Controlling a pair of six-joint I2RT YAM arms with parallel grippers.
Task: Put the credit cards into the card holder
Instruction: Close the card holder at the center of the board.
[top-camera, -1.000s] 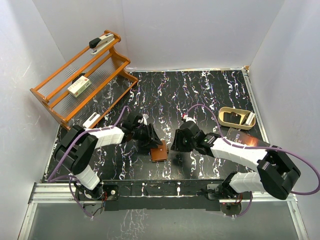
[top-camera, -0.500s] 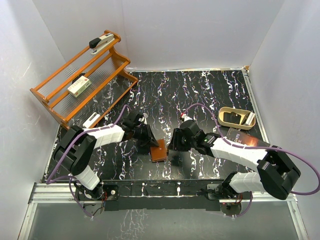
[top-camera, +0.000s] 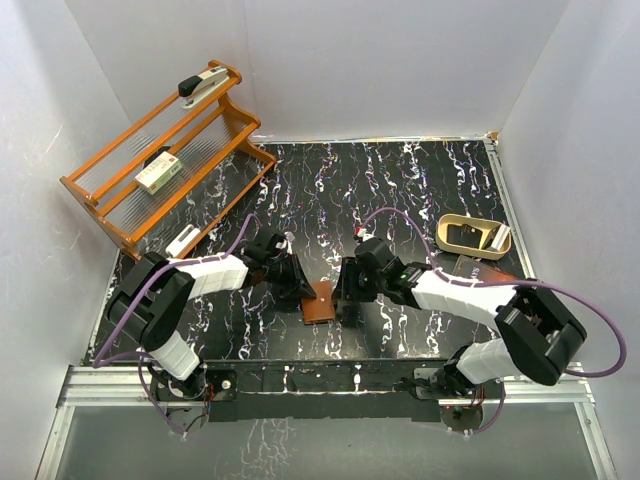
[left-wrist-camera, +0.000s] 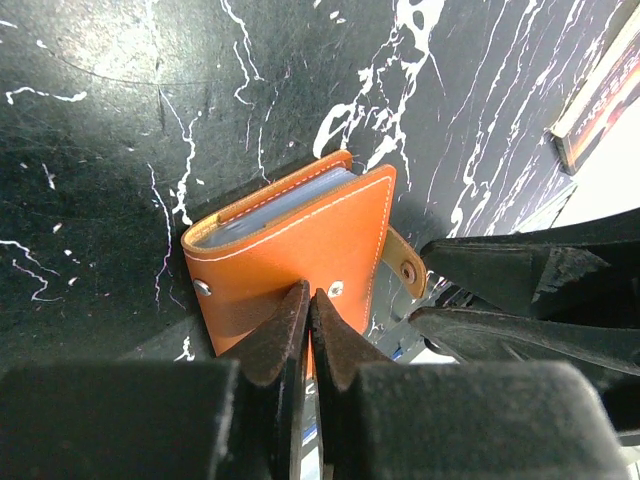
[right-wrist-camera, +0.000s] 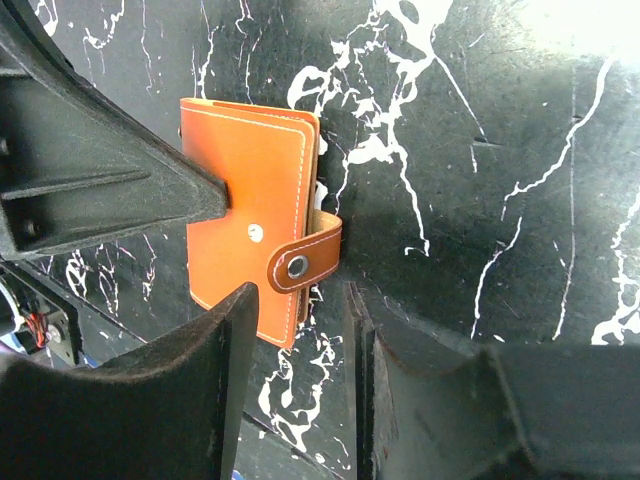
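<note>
White walls (top-camera: 380, 60) enclose a black bench (top-camera: 420, 180) veined in white. An orange wooden rack (top-camera: 97, 215) is set at its far left. The brown leather card holder (top-camera: 320, 301) is laid folded near the front middle, between both arms. The left pincer (left-wrist-camera: 308, 300) is seen closed, its tips touching the cover's edge. The right pincer (right-wrist-camera: 300, 292) is held apart just beside the snap tab (right-wrist-camera: 305, 262).

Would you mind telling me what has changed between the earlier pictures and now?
The left gripper closed, its tips on the card holder. The right gripper, open, moved left up to the holder's snap tab. The card holder and the rack stayed put.
</note>
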